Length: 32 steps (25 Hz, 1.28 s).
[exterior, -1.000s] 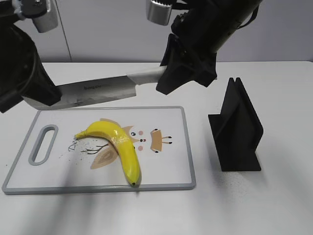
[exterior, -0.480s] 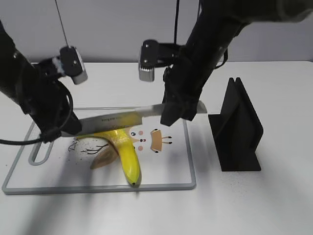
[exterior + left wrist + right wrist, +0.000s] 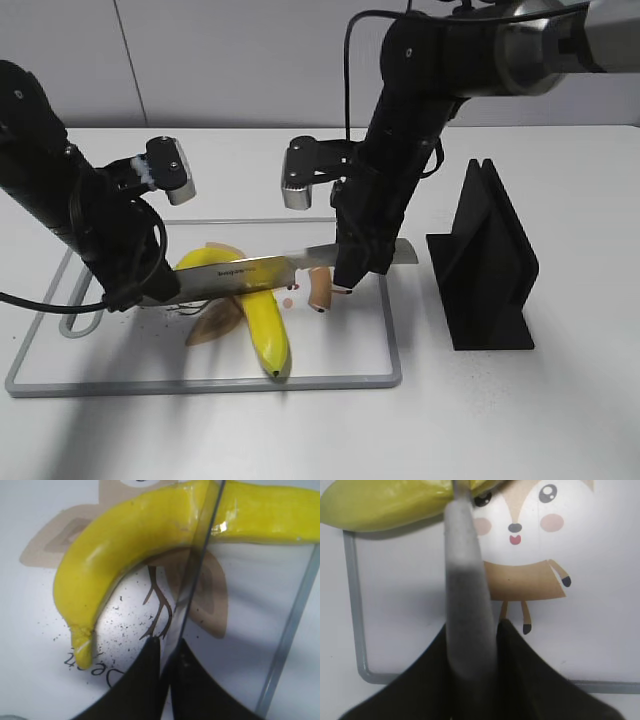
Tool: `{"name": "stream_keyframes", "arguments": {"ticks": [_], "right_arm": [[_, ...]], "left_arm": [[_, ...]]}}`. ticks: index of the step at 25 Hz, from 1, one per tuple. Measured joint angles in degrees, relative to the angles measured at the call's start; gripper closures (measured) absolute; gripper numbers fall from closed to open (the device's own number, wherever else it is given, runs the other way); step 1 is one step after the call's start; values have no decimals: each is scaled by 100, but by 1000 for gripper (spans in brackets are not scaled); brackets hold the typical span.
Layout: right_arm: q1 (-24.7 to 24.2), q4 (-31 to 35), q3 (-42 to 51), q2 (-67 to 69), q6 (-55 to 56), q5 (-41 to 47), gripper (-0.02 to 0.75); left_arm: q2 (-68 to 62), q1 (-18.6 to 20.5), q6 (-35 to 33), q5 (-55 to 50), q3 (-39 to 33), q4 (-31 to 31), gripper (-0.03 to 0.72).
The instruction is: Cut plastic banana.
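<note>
The plastic banana lies curved on the white cutting board, with its stem end to the left. A kitchen knife lies across the banana's middle, blade resting on it. My left gripper is shut on the blade's tip end. In the left wrist view the jaws pinch the thin blade, which crosses the banana. My right gripper is shut on the knife's grey handle. In the right wrist view the jaws hold the handle, and the banana is just beyond it.
A black knife stand stands on the white table right of the board. The board has a grey rim, a handle slot at its left end and a printed cartoon deer.
Both arms have come down together, bringing the knife from well above the board's far edge onto the banana's middle.
</note>
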<state>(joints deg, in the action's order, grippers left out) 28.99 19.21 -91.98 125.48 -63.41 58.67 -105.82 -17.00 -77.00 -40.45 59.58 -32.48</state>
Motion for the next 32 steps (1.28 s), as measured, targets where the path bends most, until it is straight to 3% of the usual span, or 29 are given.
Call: {"name": "stream_keyframes", "arguments": {"ticks": [10, 16, 23, 26, 30, 32], "right_arm": [[17, -142, -1197, -697, 71, 1163, 554], [67, -52, -1488, -1261, 6, 1226, 545], [69, 35, -1488, -1311, 0, 1226, 542], [69, 35, -1488, -1311, 28, 1226, 547], [61, 13, -1488, -1311, 251, 1165, 580], [39, -35, -1488, -1311, 283, 1159, 580]], "left_arm": [[1808, -22, 68, -183, -84, 130, 665], [3056, -16, 79, -267, -84, 149, 668], [3237, -12, 84, -315, -99, 135, 660], [3234, -12, 113, -107, -105, 85, 541], [3234, -12, 146, 472, -105, -69, 173], [3234, -12, 158, 874, -105, -174, 51]]}}
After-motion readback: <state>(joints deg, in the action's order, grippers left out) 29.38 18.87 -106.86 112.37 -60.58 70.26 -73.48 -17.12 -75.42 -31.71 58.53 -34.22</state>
